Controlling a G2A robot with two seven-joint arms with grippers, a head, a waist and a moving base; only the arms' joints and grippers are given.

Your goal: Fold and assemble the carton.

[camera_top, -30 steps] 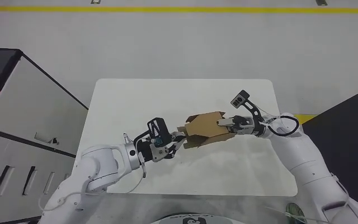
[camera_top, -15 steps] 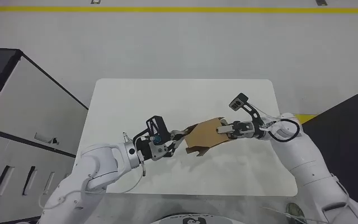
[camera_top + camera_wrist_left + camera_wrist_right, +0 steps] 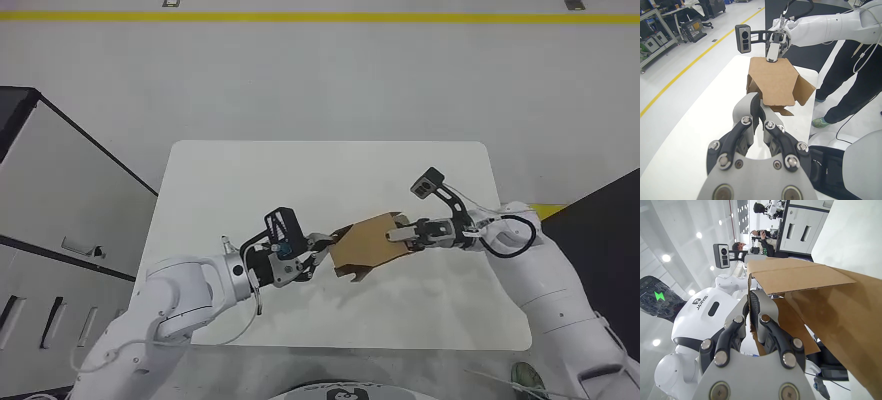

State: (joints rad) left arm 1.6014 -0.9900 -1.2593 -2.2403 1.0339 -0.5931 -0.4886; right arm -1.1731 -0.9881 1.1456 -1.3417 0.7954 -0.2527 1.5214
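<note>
A brown carton, partly unfolded with loose flaps, is held above the middle of the white table between both arms. My left gripper meets the carton's near flaps and is shut on one of them. My right gripper is shut on the opposite edge, with the cardboard wall pinched between its pads. In the left wrist view the carton shows a flat top panel with flaps hanging open, and the right gripper clamps its far rim. The carton stretches away from the right gripper.
A grey cabinet stands off the table's left side, and a dark panel lies beyond its right edge. Bare tabletop surrounds the carton on all sides.
The carton has tilted and shifted slightly toward the table's front between the two grippers. Both grippers kept hold and the right one moved a little with it.
</note>
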